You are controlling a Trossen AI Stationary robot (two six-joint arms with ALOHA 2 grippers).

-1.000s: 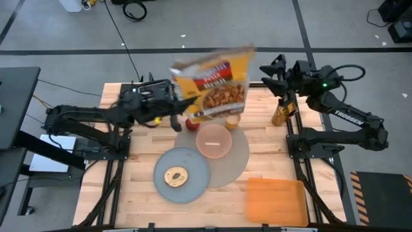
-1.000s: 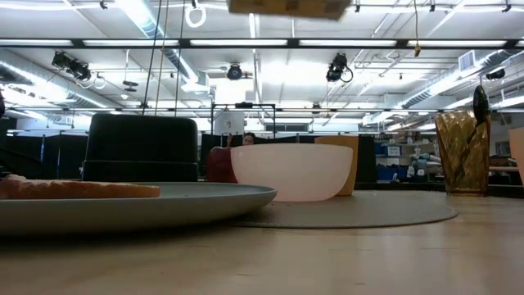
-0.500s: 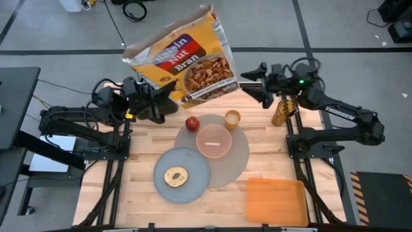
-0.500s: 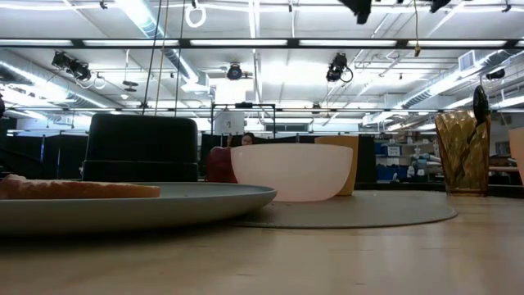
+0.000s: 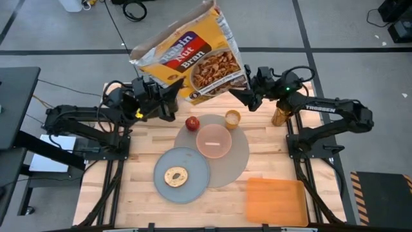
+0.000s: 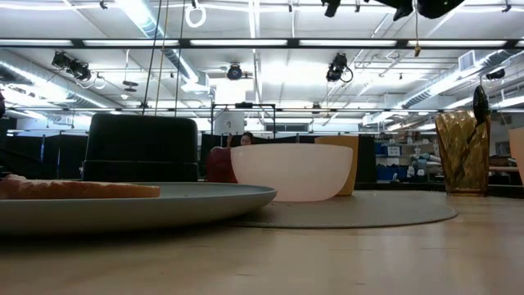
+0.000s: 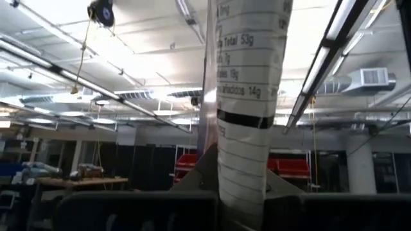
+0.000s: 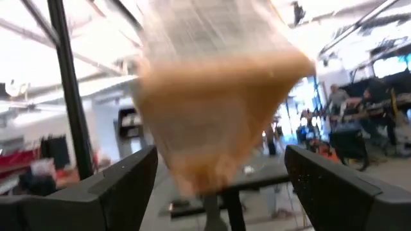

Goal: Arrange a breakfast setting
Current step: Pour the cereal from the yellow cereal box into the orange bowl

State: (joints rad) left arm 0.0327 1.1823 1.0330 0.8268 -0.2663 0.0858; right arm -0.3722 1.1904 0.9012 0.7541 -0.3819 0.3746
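Note:
A yellow cereal box (image 5: 193,58) hangs high over the table's far side, tilted, with my left gripper (image 5: 168,102) shut on its lower left part. My right gripper (image 5: 248,91) is open at the box's lower right corner (image 8: 212,128), one finger on each side, apart from it. Below on the table lies a round taupe mat (image 5: 238,158) with a pink bowl (image 5: 214,140), an orange cup (image 5: 232,118) and a red apple (image 5: 192,123). A grey plate (image 5: 193,183) with a bagel (image 5: 175,176) overlaps the mat's near left rim. My left gripper pinches the box's bottom end at its narrow printed side (image 7: 241,192) between the two fingers, coming from below and slanting upward. The box stands up above the fingers, tilted, lifted clear of the table.
A flat orange board (image 5: 277,200) lies at the near right. An amber container (image 6: 463,152) stands at the right edge by the right arm's base, with a utensil's end sticking up out of it. A black chair (image 6: 141,147) stands far off behind the table.
My left gripper has tipped upward, and the box has risen and swung toward the far left, out of the low view's top. My right gripper has come toward the table's left and a little down, up to the box's lower right corner.

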